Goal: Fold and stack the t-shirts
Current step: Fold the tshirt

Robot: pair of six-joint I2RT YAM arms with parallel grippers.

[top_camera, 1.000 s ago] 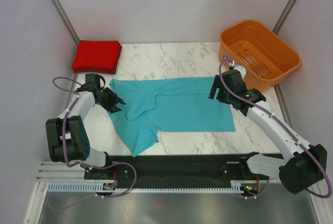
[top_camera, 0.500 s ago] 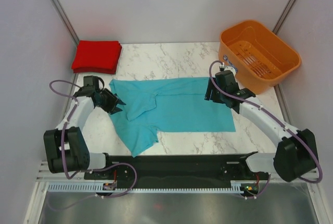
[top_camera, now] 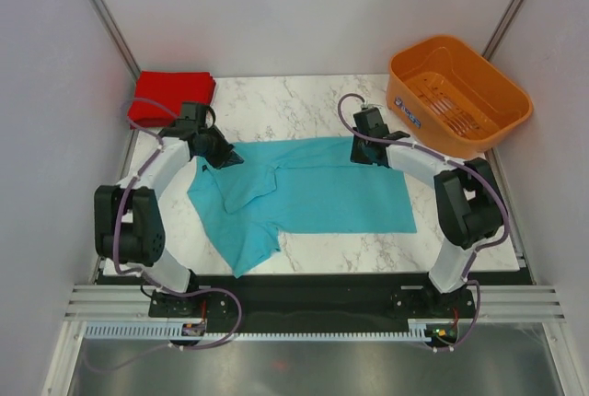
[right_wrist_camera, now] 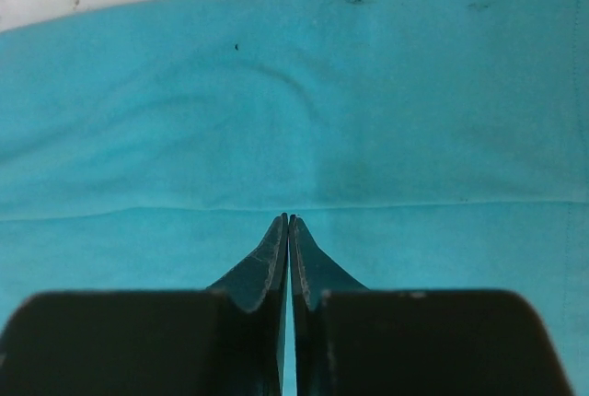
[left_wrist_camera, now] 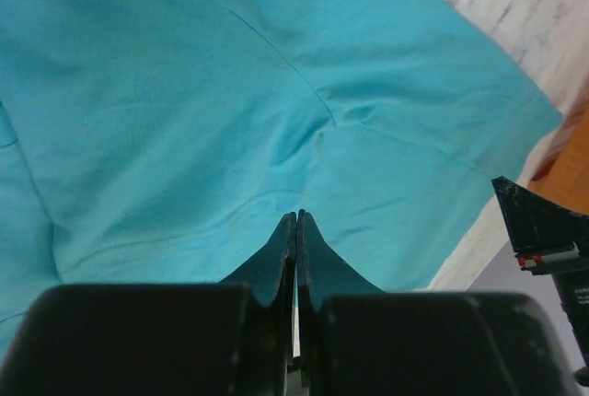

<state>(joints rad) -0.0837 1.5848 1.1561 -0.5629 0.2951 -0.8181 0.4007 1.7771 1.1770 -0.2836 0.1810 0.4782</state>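
A teal-blue t-shirt (top_camera: pixel 313 193) lies spread flat across the marble table (top_camera: pixel 304 101), with one sleeve reaching toward the near edge. My left gripper (top_camera: pixel 228 158) is at the shirt's far-left corner. In the left wrist view its fingertips (left_wrist_camera: pixel 296 215) are shut, hovering empty above the teal cloth (left_wrist_camera: pixel 230 92). My right gripper (top_camera: pixel 357 152) sits on the far edge near the right corner. Its fingertips (right_wrist_camera: pixel 288 216) are also shut, on a seam line of the cloth (right_wrist_camera: pixel 322 120). The red t-shirt (top_camera: pixel 170 97) lies folded at the back left.
An orange slotted basket (top_camera: pixel 460 87) stands at the back right, just beyond the right arm. Grey walls close in both sides of the table. Bare marble (top_camera: pixel 304 101) shows behind the teal shirt, and a narrow strip runs along its near side.
Both arms swung in toward the shirt's far edge and both grippers went from open to shut. The shirt's far-left corner has stayed in place under the left gripper.
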